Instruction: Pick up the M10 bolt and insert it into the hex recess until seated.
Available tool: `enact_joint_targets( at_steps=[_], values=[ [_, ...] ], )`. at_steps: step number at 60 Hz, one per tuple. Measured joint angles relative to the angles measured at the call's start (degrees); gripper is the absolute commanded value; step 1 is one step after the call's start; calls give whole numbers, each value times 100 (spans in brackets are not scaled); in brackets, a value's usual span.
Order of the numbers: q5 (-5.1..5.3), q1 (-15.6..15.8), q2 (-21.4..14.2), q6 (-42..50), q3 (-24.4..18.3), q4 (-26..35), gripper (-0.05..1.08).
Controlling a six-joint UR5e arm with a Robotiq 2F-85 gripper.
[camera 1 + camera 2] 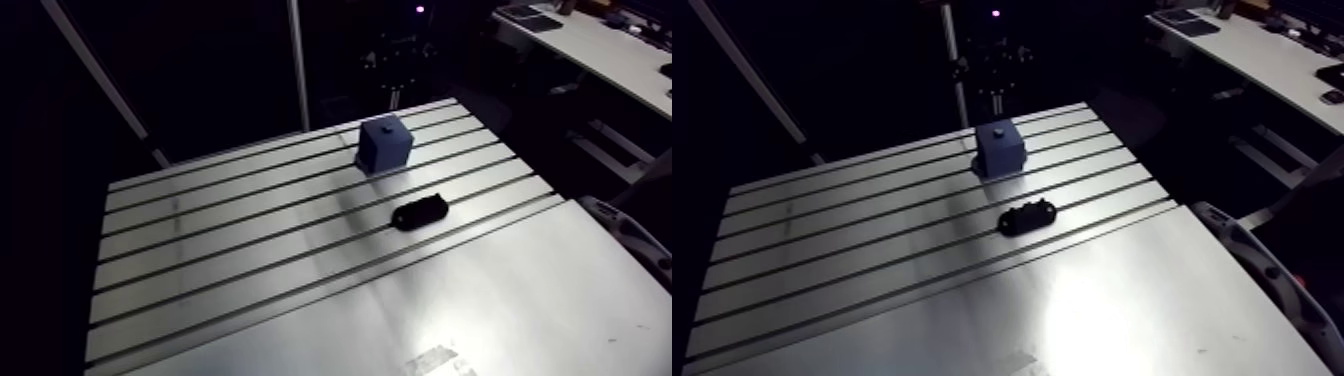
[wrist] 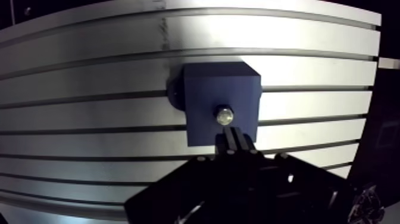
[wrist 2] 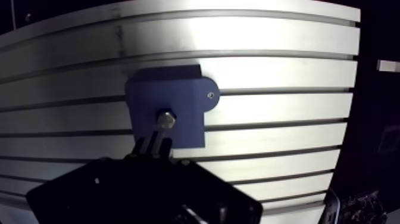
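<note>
We see the bolt (image 2: pixel 224 114) sitting in the top of a blue block (image 2: pixel 202 95). In the wrist view we look right down on its shiny six-sided head, so its long part runs straight up and down, into the block. Only the head shows. The rest is hidden inside the block, and we cannot tell how deep it goes. The head sits near the middle of the block's top. The gripper (image 2: pixel 233 132) comes down from above the block, and its tips are above the bolt head, with a gap between. Its two thin fingers (image 2: pixel 228 143) look pressed together, with only a thin dark line between them and nothing held in there. The tips do not touch the bolt. The block stands on the table (image 1: pixel 250 250), which has long dark slots running across it. A flat round ear (image 3: pixel 209 95) with a tiny screw in it sticks out from the bottom of the block and lies on the table. In the arm view a black lumpy thing (image 1: pixel 420 212) lies flat on the table near the block, not touching it. We cannot tell what it is.
</note>
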Motion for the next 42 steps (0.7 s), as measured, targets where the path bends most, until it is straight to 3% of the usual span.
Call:
enact_joint_targets(
  at_steps=[42],
  values=[
    [50,-27,118,7,228,-275,107]
  ],
)
